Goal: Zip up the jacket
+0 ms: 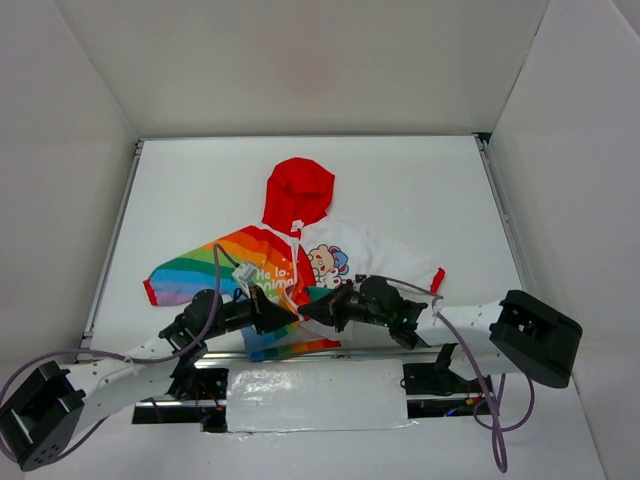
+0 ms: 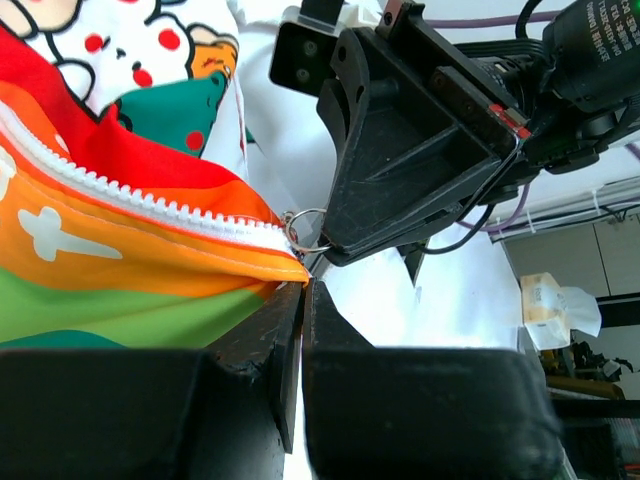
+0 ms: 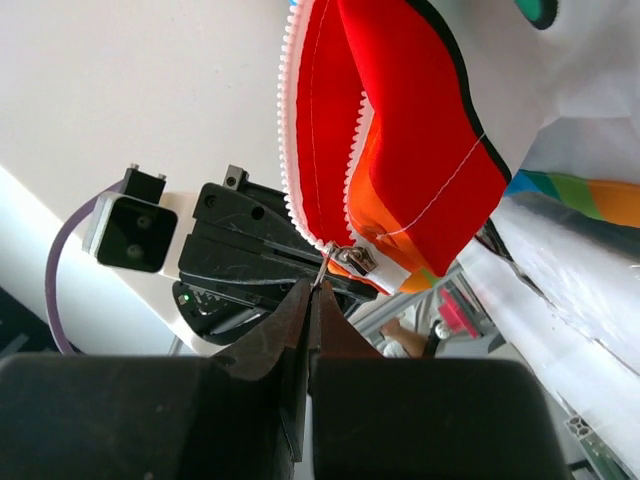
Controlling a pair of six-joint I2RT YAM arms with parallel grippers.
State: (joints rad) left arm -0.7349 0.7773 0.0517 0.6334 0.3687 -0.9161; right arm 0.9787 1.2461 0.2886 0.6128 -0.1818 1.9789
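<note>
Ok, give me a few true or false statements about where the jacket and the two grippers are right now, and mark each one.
1. The jacket lies with its hood pointing away from the arm bases. True.
2. The right gripper hangs open above the hood. False: it is shut on the zipper pull at the bottom hem.
3. The rainbow half lies on the left arm's side. True.
4. The left gripper holds a red cuff. False: it pinches the bottom hem right beside the zipper's lower end.
5. The zipper pull sits up at the collar. False: it is down at the hem, between the two grippers.
</note>
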